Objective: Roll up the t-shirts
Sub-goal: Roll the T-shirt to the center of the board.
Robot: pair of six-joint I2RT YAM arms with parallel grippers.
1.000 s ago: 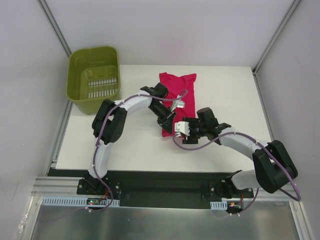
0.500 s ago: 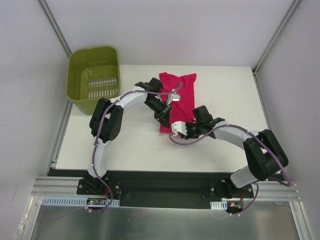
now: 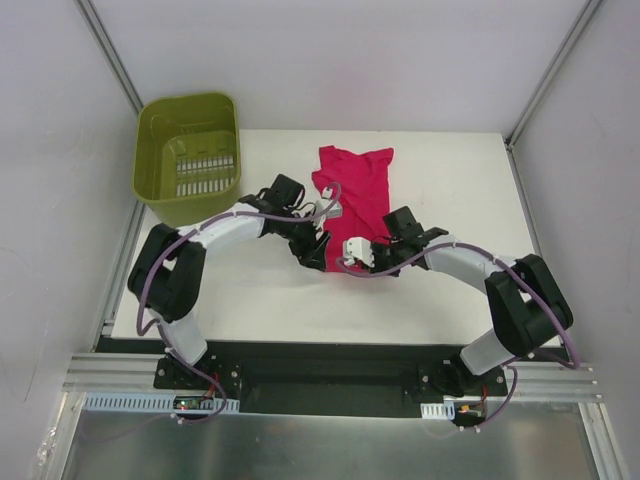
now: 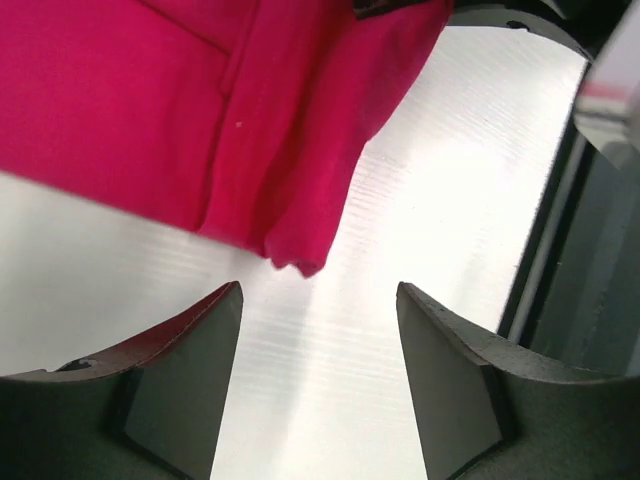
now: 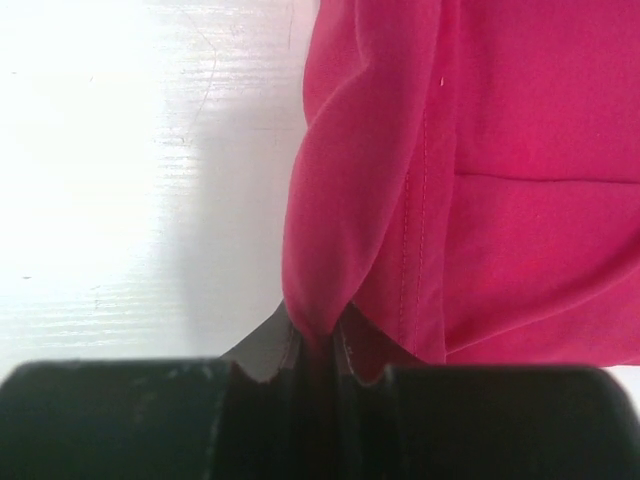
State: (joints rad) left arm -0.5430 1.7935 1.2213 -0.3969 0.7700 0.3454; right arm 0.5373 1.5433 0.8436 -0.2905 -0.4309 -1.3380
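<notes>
Your right gripper (image 5: pixel 318 350) pinched the near hem of the t-shirt (image 3: pixel 358 185); your left gripper (image 4: pixel 318 300) stood spread, empty; rolling looked barely begun.

**Table** (image 3: pixel 250 300): white, rectangular, smooth top. In your top view the long side runs left to right. It carries two items.

1. **T-shirt** (image 3: pixel 358 185): plain magenta-red, no print, thin fabric. It is folded lengthwise into a narrow strip. You will find it a little right of the table's middle, running from near the far edge toward the centre. The far end lies flat and is the wider one. The near end is narrower, and its edge is gathered into a raised fold.

2. **Basket** (image 3: pixel 188 150): olive-green plastic, upright, open side up, with a slotted wall. It stands at the far-left corner, well apart from the t-shirt. In your top view its rim reaches past the table's left and far edges.
</notes>
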